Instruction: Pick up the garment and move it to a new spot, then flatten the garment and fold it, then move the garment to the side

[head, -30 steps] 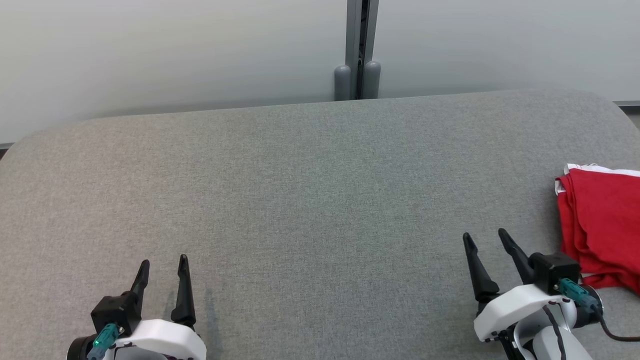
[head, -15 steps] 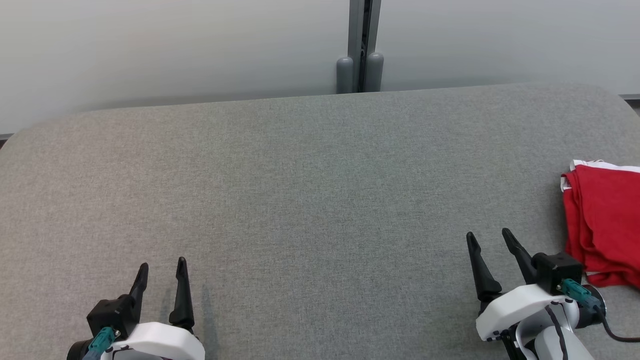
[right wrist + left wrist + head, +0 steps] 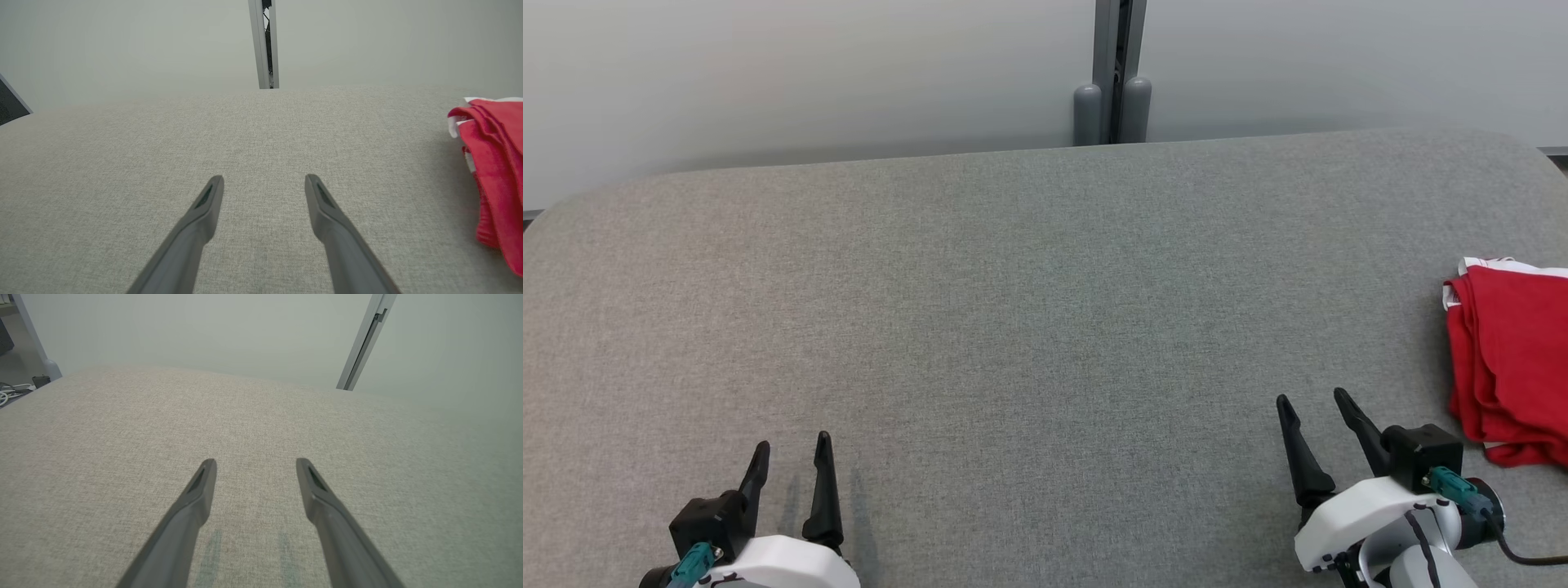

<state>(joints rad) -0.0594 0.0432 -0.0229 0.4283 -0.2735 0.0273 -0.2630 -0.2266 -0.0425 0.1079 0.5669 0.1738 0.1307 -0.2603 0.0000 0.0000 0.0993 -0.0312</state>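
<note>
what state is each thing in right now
garment: lying in loose folds at the right side of the table, not held
left gripper: open, empty
right gripper: open, empty, beside the garment but apart from it

Setting: an indoor lab or test bay, as I read it from my feeds.
Evidence, item by item:
- One wide table (image 3: 1013, 286), covered in grey cloth, with rounded corners.
- Behind it, pale frosted panels (image 3: 809, 73) that meet at a grey metal post (image 3: 1112, 73), like office partitions.
- In my left wrist view, past the table's edge, white cables (image 3: 5, 396) lie on a plain grey floor (image 3: 18, 369).
</note>
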